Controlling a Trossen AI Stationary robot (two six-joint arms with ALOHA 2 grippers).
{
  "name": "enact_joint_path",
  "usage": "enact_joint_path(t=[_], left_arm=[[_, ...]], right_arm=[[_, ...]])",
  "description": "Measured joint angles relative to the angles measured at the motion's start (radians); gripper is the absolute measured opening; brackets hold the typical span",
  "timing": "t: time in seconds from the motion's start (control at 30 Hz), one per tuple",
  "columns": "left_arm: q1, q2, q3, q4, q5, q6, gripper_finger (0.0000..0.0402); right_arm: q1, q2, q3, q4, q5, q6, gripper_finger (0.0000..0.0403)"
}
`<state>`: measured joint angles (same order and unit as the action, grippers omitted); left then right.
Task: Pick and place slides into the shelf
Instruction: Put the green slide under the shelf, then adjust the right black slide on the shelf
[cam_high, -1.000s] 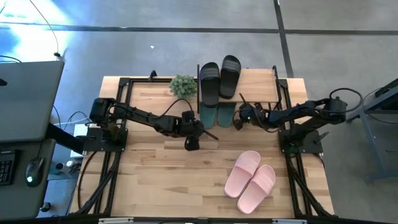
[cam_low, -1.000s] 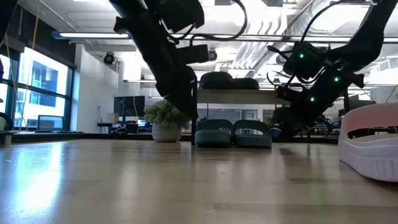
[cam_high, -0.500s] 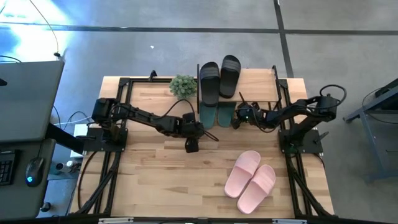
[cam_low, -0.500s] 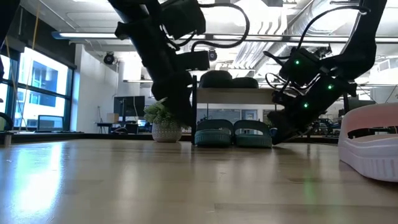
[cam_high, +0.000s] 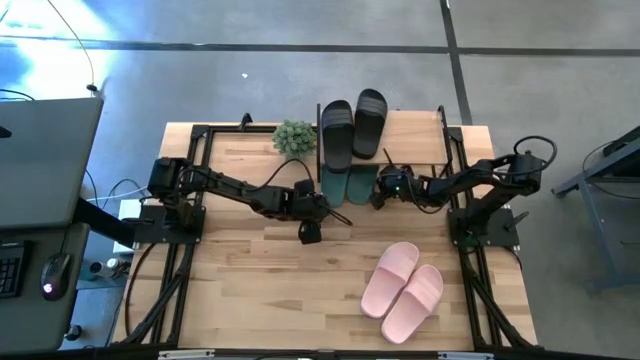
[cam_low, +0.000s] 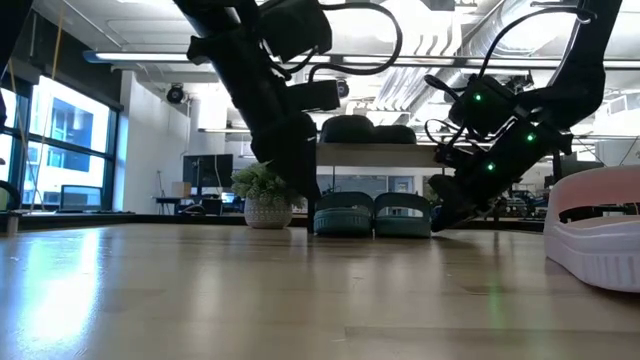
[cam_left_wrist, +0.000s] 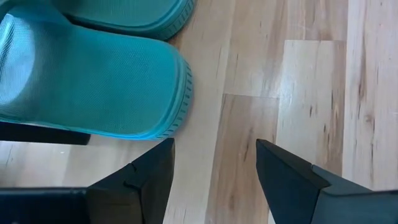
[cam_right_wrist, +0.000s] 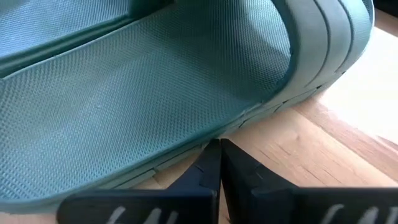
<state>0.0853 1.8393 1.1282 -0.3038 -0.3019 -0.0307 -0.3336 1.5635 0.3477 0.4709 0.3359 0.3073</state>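
The left arm reaches in from the left edge of the wooden worktop (cam_high: 240, 290), and its left end effector (cam_high: 309, 232) sits low near the middle, just short of the shelf. In the left wrist view its two dark fingers (cam_left_wrist: 152, 171) stand apart with bare wood between them, so it is released and holds nothing; the heel of a teal-green slide lies just ahead of them.

A small green potted plant (cam_high: 294, 137) stands at the shelf's left end. The shelf (cam_low: 385, 155), a light plank on thin black posts, sits at the far middle of the worktop. The black pair of slides (cam_high: 351, 127) lies on top of its board. Beneath the board, side by side on the worktop, rests the teal-green pair (cam_low: 375, 215), heels sticking out toward the arms.

The right end effector (cam_high: 378, 193) comes from the right side and sits low against the outer edge of the right-hand teal-green slide (cam_right_wrist: 155, 87). In the right wrist view its fingertips (cam_right_wrist: 208, 171) are clenched together, touching the sole's rim but gripping nothing.

The pale pink pair (cam_high: 404, 291) lies close together on the near right of the worktop.
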Motion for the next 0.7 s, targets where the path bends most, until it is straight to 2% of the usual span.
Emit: enact_joint_path(t=[0.7], left_arm=[[0.000, 0.000, 0.000, -0.006, 0.000, 0.001, 0.0209]], right_arm=[[0.038, -0.001, 0.003, -0.074, 0.096, 0.044, 0.0000]])
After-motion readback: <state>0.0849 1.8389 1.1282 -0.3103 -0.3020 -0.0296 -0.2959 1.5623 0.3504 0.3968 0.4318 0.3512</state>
